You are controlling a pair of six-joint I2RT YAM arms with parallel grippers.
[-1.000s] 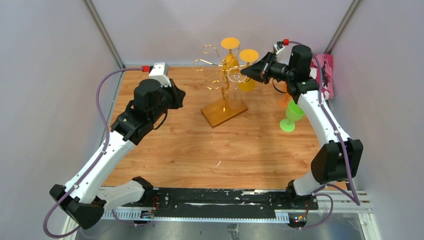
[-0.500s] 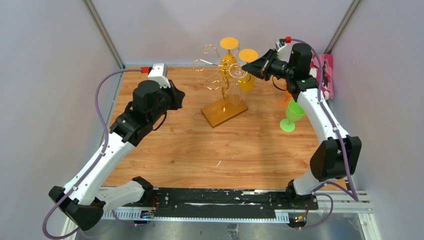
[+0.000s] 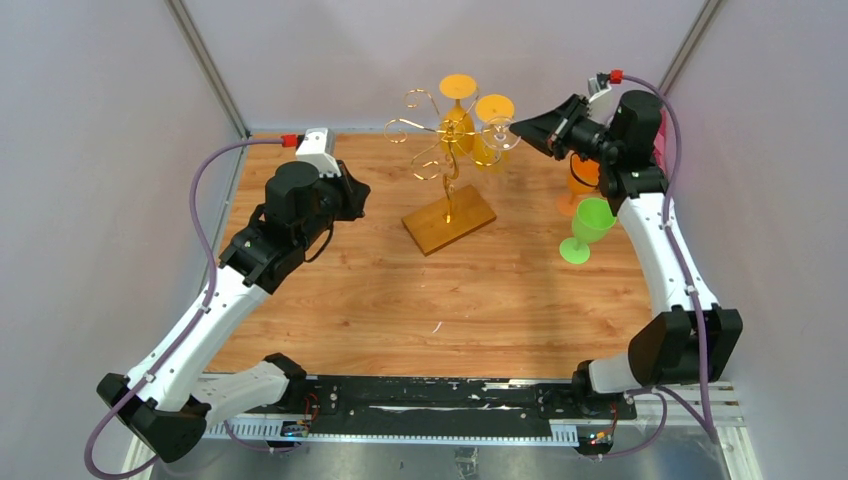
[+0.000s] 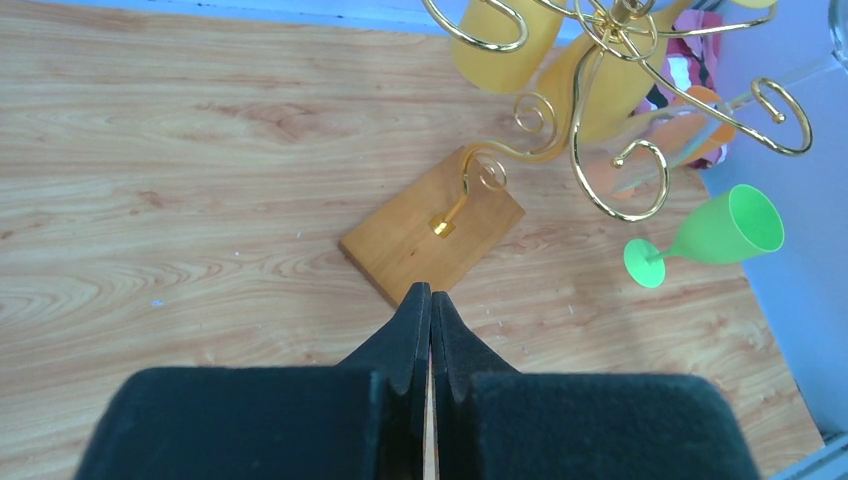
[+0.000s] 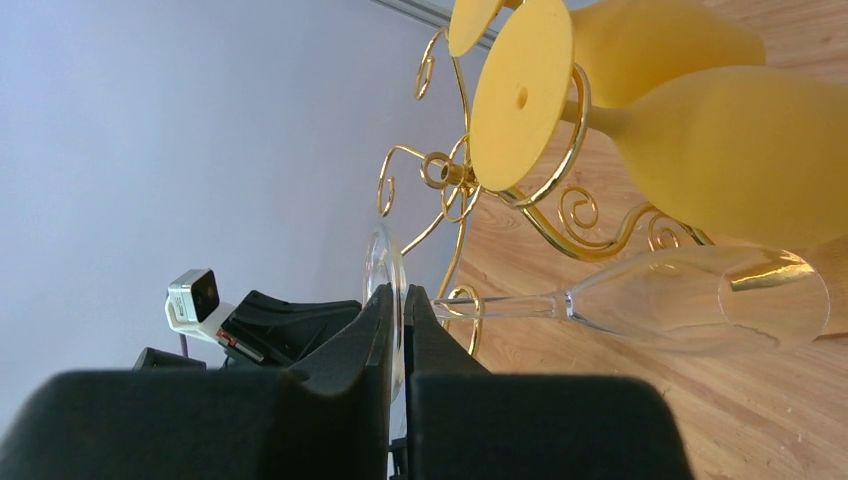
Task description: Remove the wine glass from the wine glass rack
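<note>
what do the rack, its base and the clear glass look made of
Rack: thin metal wire with a polished gold finish; it shows bright glints on the curls.
Base: wood with an amber varnish; grain lines are visible.
Clear glass: glass or clear plastic, see-through with sharp highlights; the pictures don't show which.

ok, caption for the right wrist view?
Right claw pinching the clear wine glass by its foot, beside the gold rack holding two yellow glasses.
</note>
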